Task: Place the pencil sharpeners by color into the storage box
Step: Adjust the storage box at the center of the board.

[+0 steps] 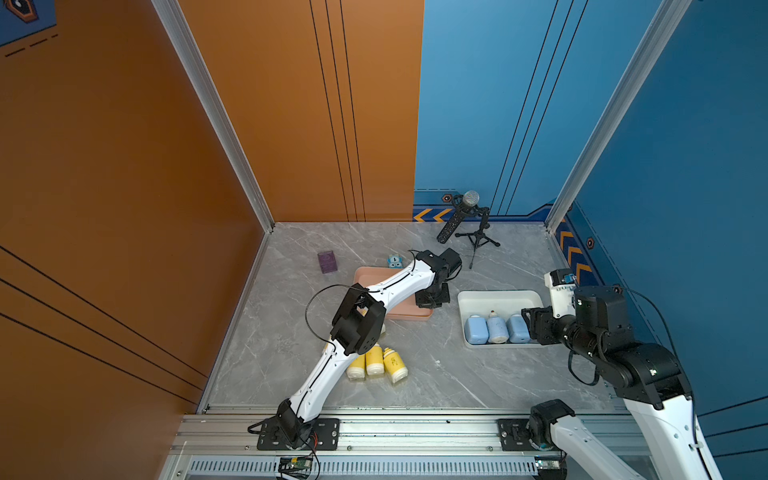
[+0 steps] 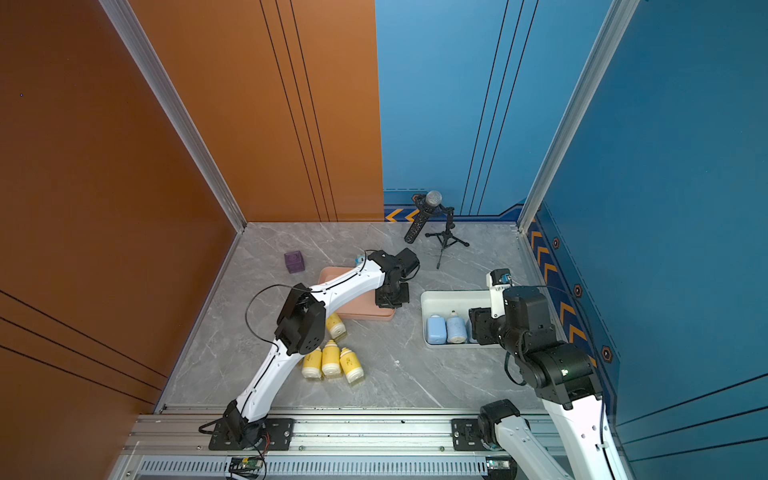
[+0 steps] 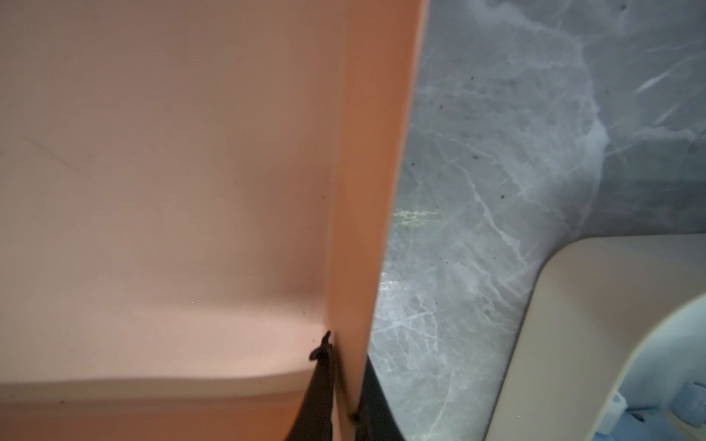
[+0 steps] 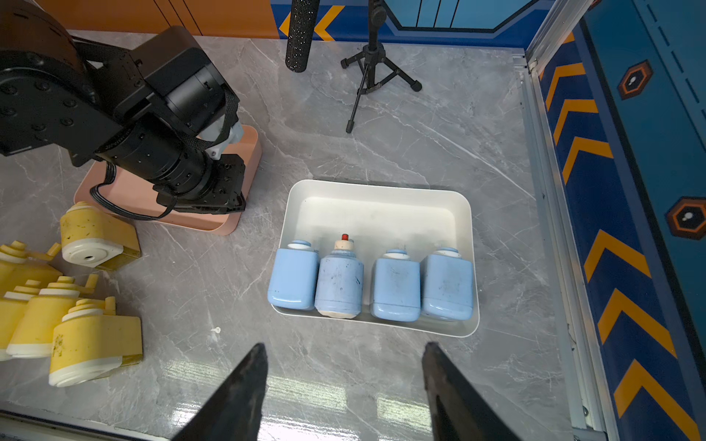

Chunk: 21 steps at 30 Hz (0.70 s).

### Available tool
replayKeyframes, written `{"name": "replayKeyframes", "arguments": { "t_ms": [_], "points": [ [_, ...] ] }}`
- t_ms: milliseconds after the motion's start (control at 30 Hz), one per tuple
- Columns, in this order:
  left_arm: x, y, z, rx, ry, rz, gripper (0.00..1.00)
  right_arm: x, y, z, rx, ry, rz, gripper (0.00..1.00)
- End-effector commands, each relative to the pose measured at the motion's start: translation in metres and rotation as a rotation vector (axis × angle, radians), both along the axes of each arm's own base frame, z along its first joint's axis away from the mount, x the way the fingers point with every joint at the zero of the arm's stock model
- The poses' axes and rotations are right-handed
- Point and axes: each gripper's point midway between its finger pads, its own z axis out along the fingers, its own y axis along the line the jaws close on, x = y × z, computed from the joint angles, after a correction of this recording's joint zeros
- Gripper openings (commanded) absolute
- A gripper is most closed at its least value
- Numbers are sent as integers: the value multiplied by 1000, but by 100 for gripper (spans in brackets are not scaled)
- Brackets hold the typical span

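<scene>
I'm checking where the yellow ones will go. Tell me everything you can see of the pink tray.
The pink tray is a shallow salmon rectangle with rounded corners and a low wall, smooth like matte plastic. What shows of its floor is bare; the left arm hides part. It sits on the grey marble table beside the white tray. The left gripper is shut on its wall near a corner, one finger inside, one outside.

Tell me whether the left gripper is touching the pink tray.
Touching. The left wrist view shows the left gripper shut on the pink tray, pinching its side wall with no gap on either face.
</scene>
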Motion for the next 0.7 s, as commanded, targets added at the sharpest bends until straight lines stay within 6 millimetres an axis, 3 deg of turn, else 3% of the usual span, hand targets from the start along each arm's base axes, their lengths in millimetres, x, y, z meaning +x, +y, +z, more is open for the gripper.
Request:
{"name": "replayKeyframes", "arguments": {
  "t_ms": [0,200,367,500,667],
  "points": [
    [2,-5,0,4,-14,21,20,-5,-3,-7,-21,25,-6,66],
    [6,-6,18,-9,-54,12,37,-2,-1,-10,-26,44,-2,66],
    [8,4,38,2,-101,-5,41,0,3,-12,-18,58,15,66],
    [10,24,59,25,-143,-15,41,0,10,-12,-5,78,47,66],
    [13,64,92,67,-210,-23,41,0,21,-10,35,130,72,64]
  ]
}}
